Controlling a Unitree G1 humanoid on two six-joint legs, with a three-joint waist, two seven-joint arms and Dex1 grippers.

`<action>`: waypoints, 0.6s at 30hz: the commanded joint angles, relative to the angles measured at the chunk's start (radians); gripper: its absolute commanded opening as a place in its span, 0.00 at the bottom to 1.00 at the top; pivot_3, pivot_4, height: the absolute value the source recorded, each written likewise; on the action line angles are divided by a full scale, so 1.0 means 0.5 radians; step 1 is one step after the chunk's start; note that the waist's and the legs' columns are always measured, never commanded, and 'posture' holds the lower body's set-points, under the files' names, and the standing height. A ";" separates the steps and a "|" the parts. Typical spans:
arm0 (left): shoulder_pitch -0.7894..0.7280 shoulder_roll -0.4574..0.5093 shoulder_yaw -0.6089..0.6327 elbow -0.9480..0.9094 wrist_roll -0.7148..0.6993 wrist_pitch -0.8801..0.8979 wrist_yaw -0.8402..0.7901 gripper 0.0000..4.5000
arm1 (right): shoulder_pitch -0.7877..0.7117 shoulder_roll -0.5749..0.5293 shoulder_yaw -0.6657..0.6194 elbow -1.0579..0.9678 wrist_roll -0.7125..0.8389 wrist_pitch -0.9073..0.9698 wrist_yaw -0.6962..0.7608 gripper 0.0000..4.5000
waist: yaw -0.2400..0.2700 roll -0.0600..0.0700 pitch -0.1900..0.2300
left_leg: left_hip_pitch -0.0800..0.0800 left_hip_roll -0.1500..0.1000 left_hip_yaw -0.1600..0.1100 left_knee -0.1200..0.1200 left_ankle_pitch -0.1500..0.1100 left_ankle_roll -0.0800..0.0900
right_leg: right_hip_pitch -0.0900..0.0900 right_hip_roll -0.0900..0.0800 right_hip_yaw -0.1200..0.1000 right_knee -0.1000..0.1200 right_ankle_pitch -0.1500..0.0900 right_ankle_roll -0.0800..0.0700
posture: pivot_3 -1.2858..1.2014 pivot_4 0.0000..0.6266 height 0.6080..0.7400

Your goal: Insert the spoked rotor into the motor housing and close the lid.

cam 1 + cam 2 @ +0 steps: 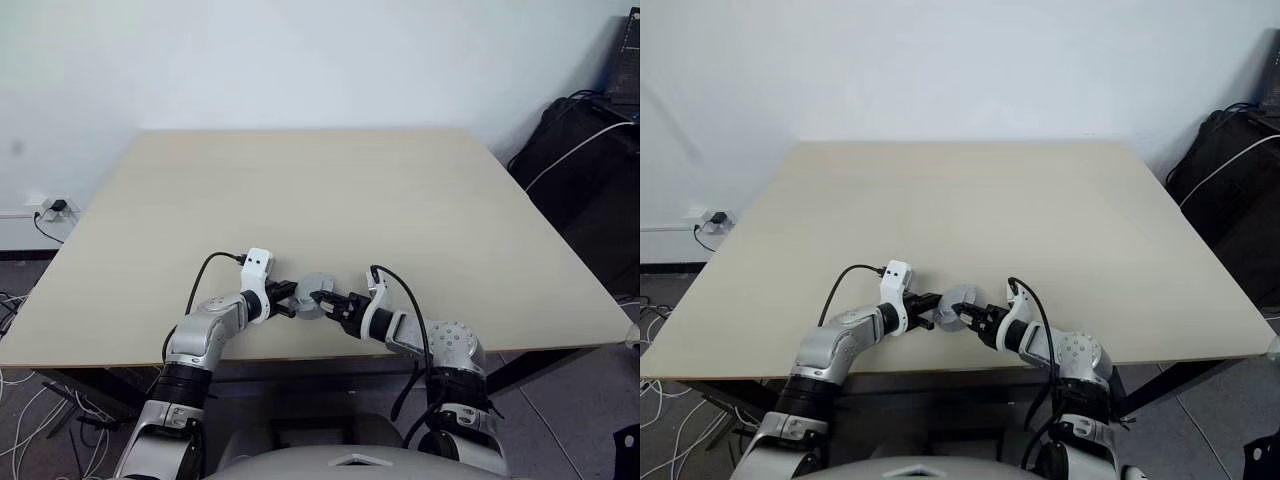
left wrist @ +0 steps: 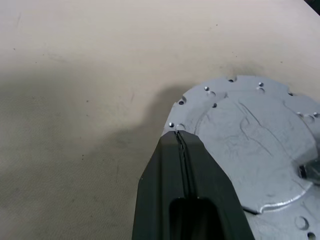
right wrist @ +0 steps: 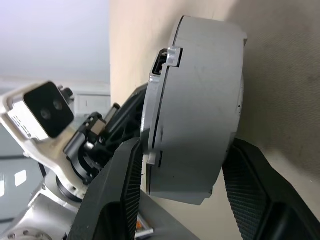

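Motor housing (image 1: 314,296) between both hands, above table's (image 1: 330,200) near edge.

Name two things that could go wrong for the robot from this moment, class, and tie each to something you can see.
The left gripper only rests its shut tips against the thin edge of the grey motor assembly, so it might slip free. The right gripper straddles its thick body with a finger on each side of it; uneven closing could twist or drop it onto the table.

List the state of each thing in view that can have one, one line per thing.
motor housing: appears closed, with the lid seated against it.
left gripper: shut, tips at the lid's rim.
right gripper: at the motor housing; grip unclear.
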 commanded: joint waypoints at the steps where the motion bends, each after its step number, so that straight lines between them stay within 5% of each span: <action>1: 0.015 -0.026 -0.068 -0.002 0.011 0.017 -0.011 0.00 | 0.007 0.035 -0.093 -0.028 0.025 -0.089 -0.123 0.46 | 0.003 0.000 0.000 | 0.000 0.000 0.000 0.000 0.000 0.000 | 0.000 0.000 0.000 0.000 -0.001 -0.002 | 0.52 0.00 1.00; 18: 0.065 -0.035 -0.055 -0.033 0.007 0.019 0.008 0.00 | 0.013 -0.023 0.048 -0.015 0.037 -0.096 -0.327 0.46 | 0.017 0.009 -0.009 | 0.004 -0.001 0.000 0.000 -0.001 0.002 | 0.004 -0.002 0.000 0.000 -0.002 -0.003 | 0.52 0.00 1.00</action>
